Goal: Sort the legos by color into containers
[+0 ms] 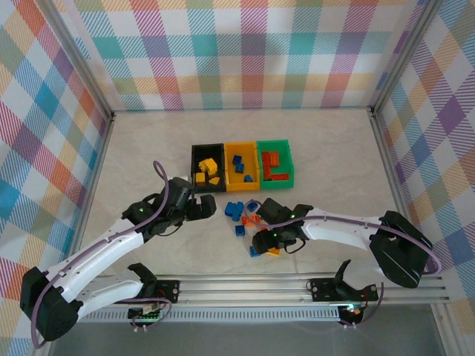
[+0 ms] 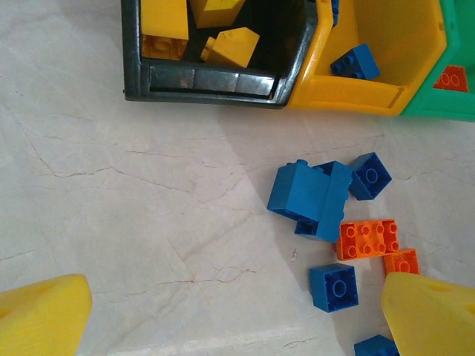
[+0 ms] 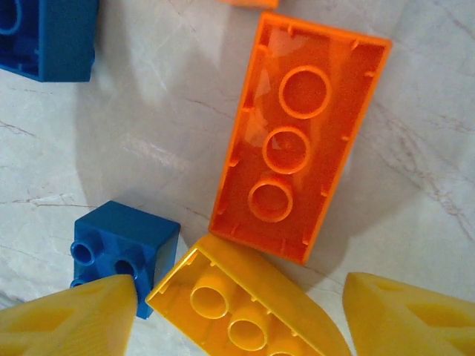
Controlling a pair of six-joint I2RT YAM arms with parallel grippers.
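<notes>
Three containers stand side by side: a black bin (image 1: 202, 153) with yellow legos, a yellow-orange bin (image 1: 241, 146) with blue ones, and a green bin (image 1: 275, 144) with orange-red ones. Loose legos lie in front of them. My left gripper (image 1: 208, 209) hovers open over bare table left of the pile, its fingertips (image 2: 41, 316) far apart with nothing between them; a small blue brick (image 2: 334, 287) lies near its right finger. My right gripper (image 3: 237, 320) is down on the pile, open, straddling an upside-down yellow brick (image 3: 245, 300) with a gap on the right. An upside-down orange brick (image 3: 300, 137) touches it.
A small blue brick (image 3: 125, 243) sits against my right gripper's left finger. A blue cluster (image 2: 312, 199) and an orange plate (image 2: 367, 239) lie right of my left gripper. Checkered walls close the table at the back and both sides. A metal rail (image 1: 252, 285) runs along the near edge.
</notes>
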